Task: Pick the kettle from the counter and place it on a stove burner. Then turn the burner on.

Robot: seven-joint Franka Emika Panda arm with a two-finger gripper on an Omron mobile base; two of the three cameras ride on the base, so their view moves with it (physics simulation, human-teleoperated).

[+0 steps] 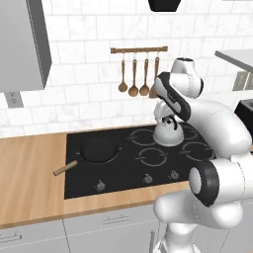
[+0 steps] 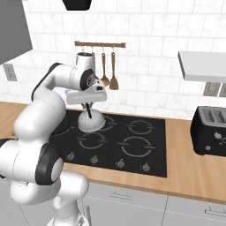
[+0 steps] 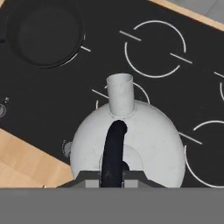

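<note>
The silver-grey kettle [image 1: 168,133] [image 2: 91,122] [image 3: 144,140] is over the black cooktop [image 1: 84,185], near the front middle burner. My gripper [image 1: 170,121] [image 2: 89,108] [image 3: 112,175] comes down from above and is shut on the kettle's black arched handle [image 3: 114,144]. In the hand view the short spout [image 3: 120,94] points away from the hand. I cannot tell whether the kettle's base rests on the glass. The light wood counter [image 1: 29,168] [image 2: 190,170] runs along both sides of the cooktop.
A black frying pan [image 1: 99,149] [image 3: 46,35] with a wooden handle [image 1: 65,168] sits on the left burner. Several knobs [image 1: 147,179] [image 2: 120,163] line the cooktop's front edge. A black toaster [image 2: 211,130] stands at the right. Utensils hang on a wall rail [image 1: 138,50].
</note>
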